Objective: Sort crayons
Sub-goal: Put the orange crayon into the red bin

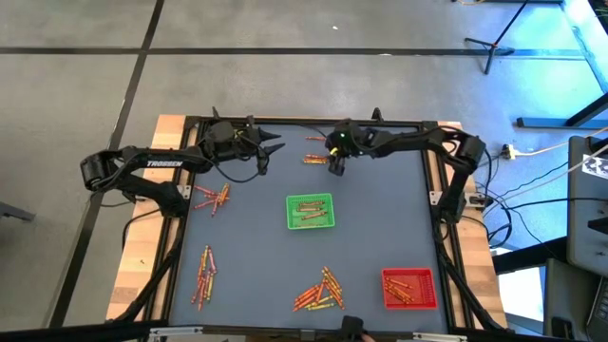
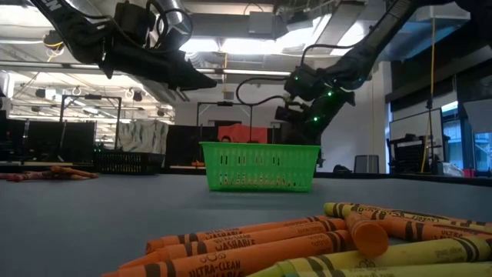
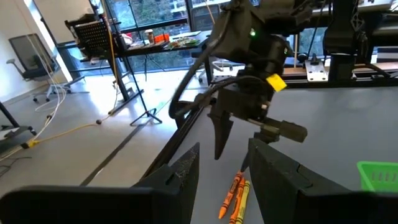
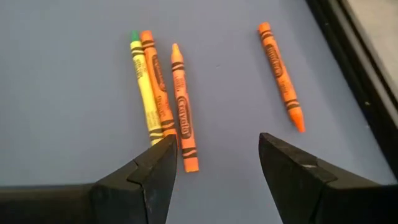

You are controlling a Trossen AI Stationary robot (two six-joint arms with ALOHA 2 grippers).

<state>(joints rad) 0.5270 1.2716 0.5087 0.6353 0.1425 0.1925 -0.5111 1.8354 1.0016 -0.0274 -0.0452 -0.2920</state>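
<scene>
Orange and yellow crayons lie heaped nearest the low camera, in front of the green tray at mid-table. More crayons sit in loose piles along the left side and inside the red tray. At the far edge, the right gripper hangs with fingers apart and empty over four crayons, three close together and one orange alone. Its neighbour, the left gripper, hovers with fingers parted, holding nothing.
</scene>
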